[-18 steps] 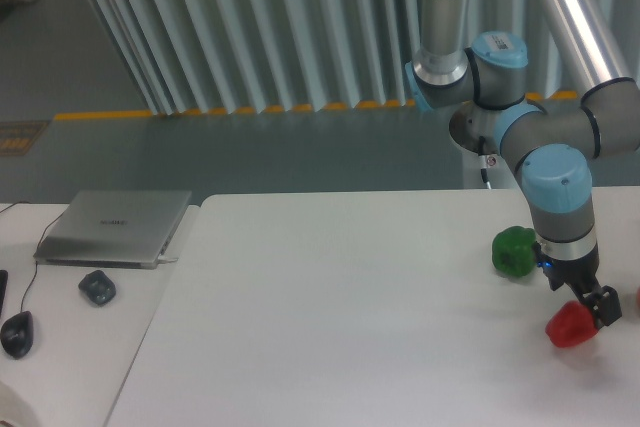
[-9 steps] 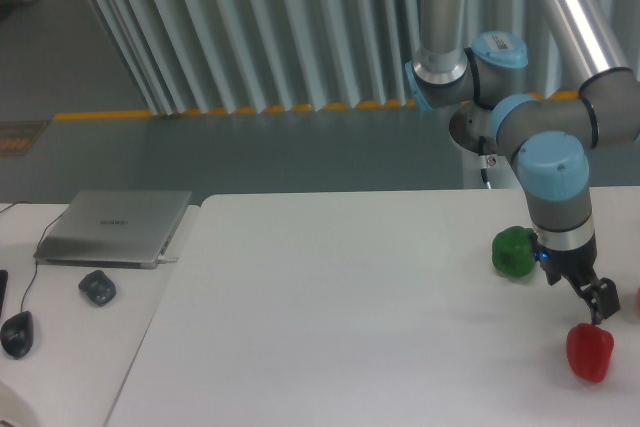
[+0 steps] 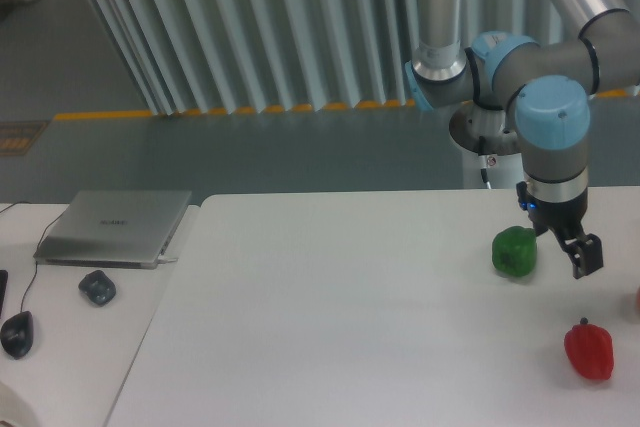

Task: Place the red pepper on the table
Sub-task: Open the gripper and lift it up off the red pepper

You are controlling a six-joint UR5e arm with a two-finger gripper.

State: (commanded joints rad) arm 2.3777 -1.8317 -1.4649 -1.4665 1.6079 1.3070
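The gripper (image 3: 578, 253) hangs over the table (image 3: 340, 317) with nothing in it; how far its fingers are parted cannot be told from this angle. Just beside it, toward the table's middle, sits the green pepper (image 3: 515, 251). Below it, nearer the camera and apart from it, the red pepper (image 3: 589, 349) lies on the table, stem pointing away from the camera.

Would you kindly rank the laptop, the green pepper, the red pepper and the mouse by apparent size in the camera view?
1. laptop
2. green pepper and red pepper: look alike, unranked
3. mouse: smallest, though partly cut off by the edge
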